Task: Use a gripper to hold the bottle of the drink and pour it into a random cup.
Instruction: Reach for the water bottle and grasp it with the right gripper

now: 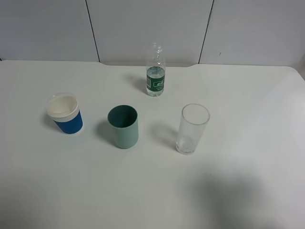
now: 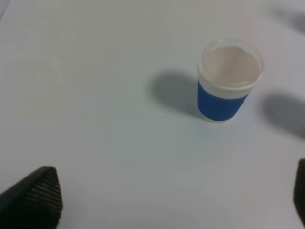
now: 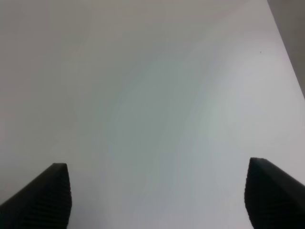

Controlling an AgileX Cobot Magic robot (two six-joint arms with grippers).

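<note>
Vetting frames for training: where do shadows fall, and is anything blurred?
Exterior high: sharp; shadows fall left of the clear cup and bottle; a dim patch darkens the table's near right. Left wrist: blue cup slightly soft. Right wrist: unevenly shaded table.

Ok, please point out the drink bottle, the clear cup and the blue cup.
drink bottle (image 1: 155, 82): exterior high view, green label.
clear cup (image 1: 193, 131): exterior high view, side wall.
blue cup (image 2: 223, 98): left wrist view, blue band.
</note>
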